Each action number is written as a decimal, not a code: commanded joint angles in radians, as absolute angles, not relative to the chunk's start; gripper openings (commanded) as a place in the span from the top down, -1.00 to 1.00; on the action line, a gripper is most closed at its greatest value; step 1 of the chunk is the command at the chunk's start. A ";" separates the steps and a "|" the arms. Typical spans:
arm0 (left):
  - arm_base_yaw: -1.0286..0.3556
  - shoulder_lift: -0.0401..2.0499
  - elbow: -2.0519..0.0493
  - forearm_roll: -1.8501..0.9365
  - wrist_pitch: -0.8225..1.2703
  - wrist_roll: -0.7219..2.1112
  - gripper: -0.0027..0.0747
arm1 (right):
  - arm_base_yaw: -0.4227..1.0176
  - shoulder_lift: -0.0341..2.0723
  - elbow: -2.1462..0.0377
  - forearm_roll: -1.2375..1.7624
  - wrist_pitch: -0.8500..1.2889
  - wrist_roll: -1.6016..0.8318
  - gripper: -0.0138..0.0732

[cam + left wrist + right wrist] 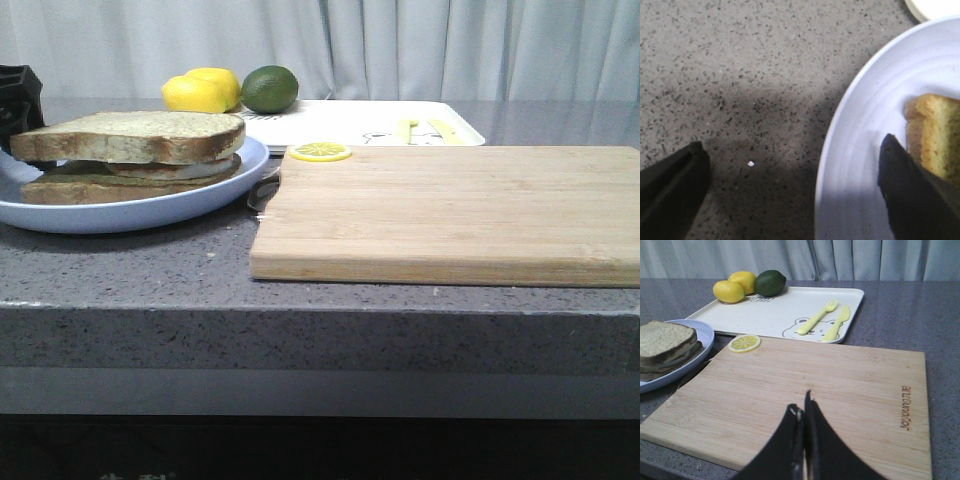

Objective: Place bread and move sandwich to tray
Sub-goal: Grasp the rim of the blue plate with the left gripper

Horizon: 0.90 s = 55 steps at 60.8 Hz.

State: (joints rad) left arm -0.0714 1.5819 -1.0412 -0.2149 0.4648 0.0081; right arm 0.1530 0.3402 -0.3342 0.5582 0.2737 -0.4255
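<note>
The sandwich (135, 155) lies stacked on a pale blue round plate (150, 212) at the left. Its top slice is the plain bread (135, 135); the egg barely shows between the slices. It also shows in the right wrist view (665, 347). The white tray (370, 122) lies behind the cutting board, seen mostly in the right wrist view (785, 315). My left gripper (792, 167) is open, astride the plate's rim (840, 150), one finger over the counter, the other beside a toast corner (935, 135). My right gripper (802, 412) is shut and empty above the board.
A pale wooden cutting board (450, 210) fills the middle and right, with a lemon slice (320, 152) at its far left corner. Two lemons (200, 90) and an avocado (270, 88) sit on the tray's far left; a yellow fork (817, 317) and knife (836, 322) lie on it.
</note>
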 commanded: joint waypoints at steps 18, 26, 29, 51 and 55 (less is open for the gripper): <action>-0.077 1.570 -1.070 -0.228 0.463 0.000 0.91 | 0.155 0.346 -0.361 0.568 0.199 -0.430 0.84; -0.077 1.570 -1.070 -0.229 0.463 0.000 0.98 | 0.155 0.346 -0.361 0.568 0.200 -0.430 0.84; -0.077 1.570 -1.070 -0.249 0.463 0.000 0.98 | 0.155 0.346 -0.361 0.568 0.200 -0.430 0.84; 0.005 1.564 -1.177 -0.460 0.602 0.068 0.98 | 0.155 0.346 -0.361 0.568 0.200 -0.430 0.84; 0.027 1.564 -1.201 -0.552 0.638 0.147 0.98 | 0.155 0.346 -0.361 0.568 0.200 -0.430 0.84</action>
State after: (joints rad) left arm 0.0008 1.5973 -1.1418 -0.4448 0.6398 0.0728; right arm 0.1530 0.3402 -0.3342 0.5582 0.2737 -0.4255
